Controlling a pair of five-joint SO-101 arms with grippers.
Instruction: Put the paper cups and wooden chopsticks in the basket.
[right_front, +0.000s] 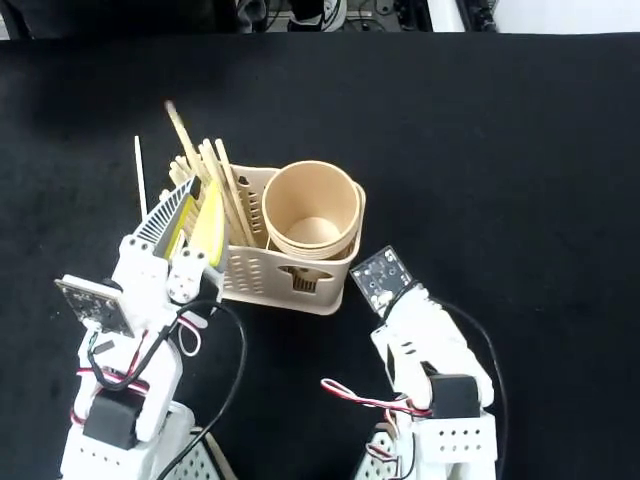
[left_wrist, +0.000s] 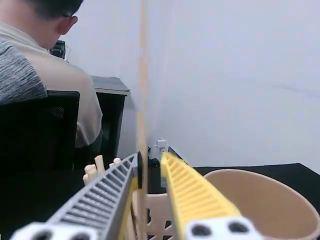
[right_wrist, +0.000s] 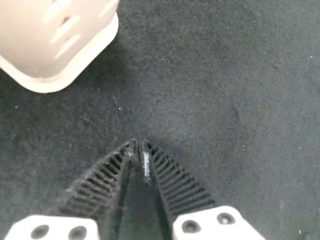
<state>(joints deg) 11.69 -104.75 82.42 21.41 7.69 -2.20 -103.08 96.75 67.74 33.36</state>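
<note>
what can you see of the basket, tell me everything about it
The basket looks like cream plastic. It is oblong with rounded corners and slotted walls, and it stands upright on the black table. A stack of paper cups fills its end on the right of the high view. Wooden chopsticks lean out of the other end. The left gripper sits close beside that end; whether it touches the wall can't be told.
</note>
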